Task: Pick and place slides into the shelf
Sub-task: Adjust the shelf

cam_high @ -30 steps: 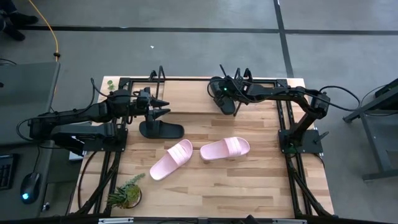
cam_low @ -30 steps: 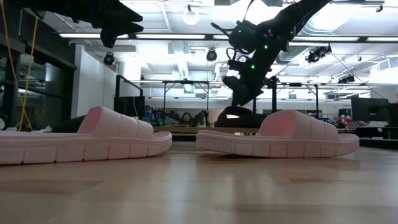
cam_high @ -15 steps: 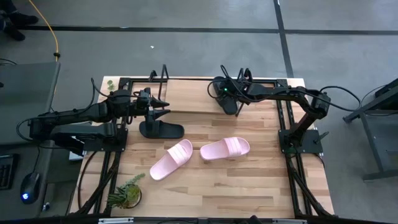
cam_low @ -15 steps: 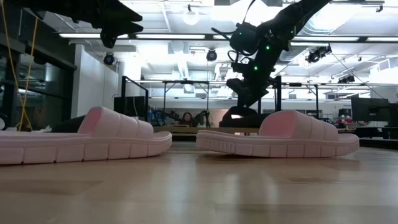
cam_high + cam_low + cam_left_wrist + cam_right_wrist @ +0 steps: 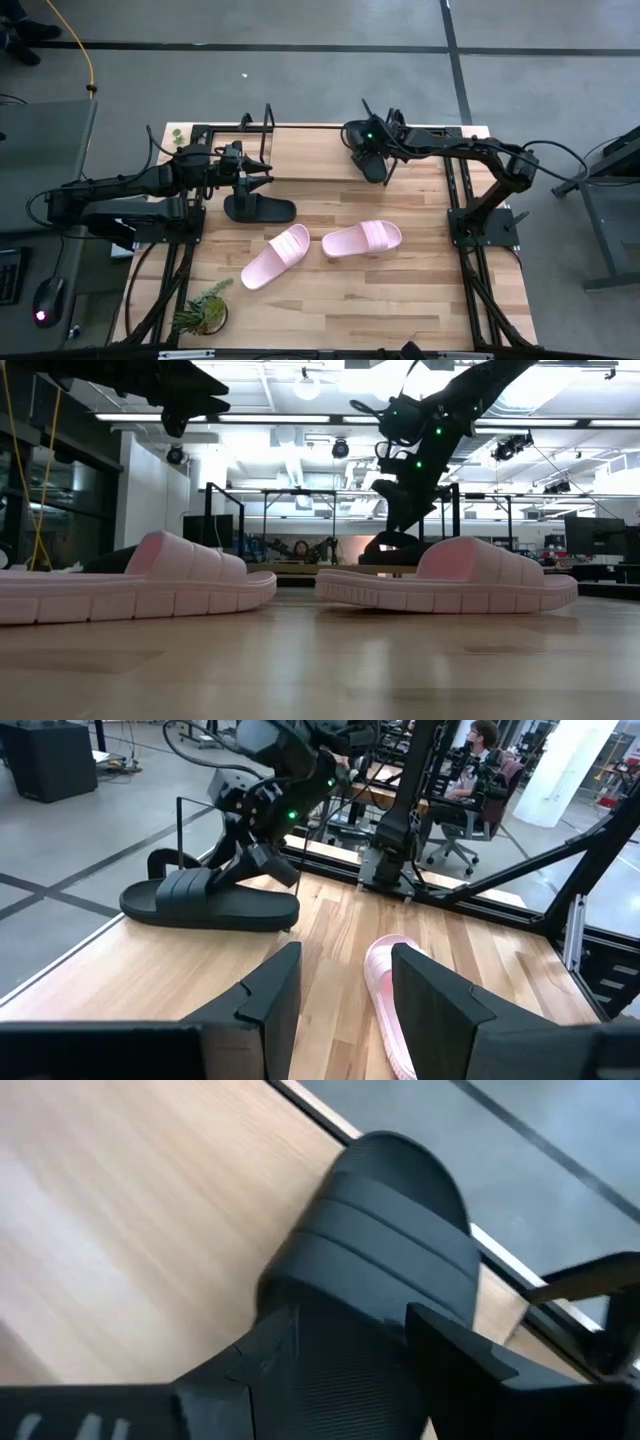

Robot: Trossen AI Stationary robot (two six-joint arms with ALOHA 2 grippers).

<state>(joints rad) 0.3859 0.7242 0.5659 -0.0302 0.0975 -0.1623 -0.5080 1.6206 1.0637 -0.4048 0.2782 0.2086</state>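
My right gripper [image 5: 378, 166] is shut on a black slide [image 5: 366, 152] at the right end of the shelf's light board [image 5: 310, 150], between thin black hoops [image 5: 266, 117]. The left wrist view shows that slide [image 5: 205, 906] flat on the board under the right gripper [image 5: 268, 860]. My left gripper [image 5: 257, 171] hangs open above the table beside the shelf's left end. A second black slide [image 5: 258, 209] lies sole-down just nearer. Two pale pink slides [image 5: 277, 257] [image 5: 362, 238] lie sole-down mid-table. My right gripper holds the black slide behind the strap [image 5: 345, 1335], between the two fingers [image 5: 262, 1348]. The fingers come slanting down from above and the table's right. The slide's sole rests flat on the shelf board [image 5: 300, 935].
A small potted plant [image 5: 204, 311] stands at the near left corner. A black metal frame [image 5: 460, 215] runs along both table sides and carries the arm bases. Bare wood lies near the front edge [image 5: 400, 310]. People sit at desks beyond the table [image 5: 480, 760].
My right gripper has carried the black slide a little toward the table's far right corner, staying shut on it. The shelf has slid slightly toward the table's right with it.
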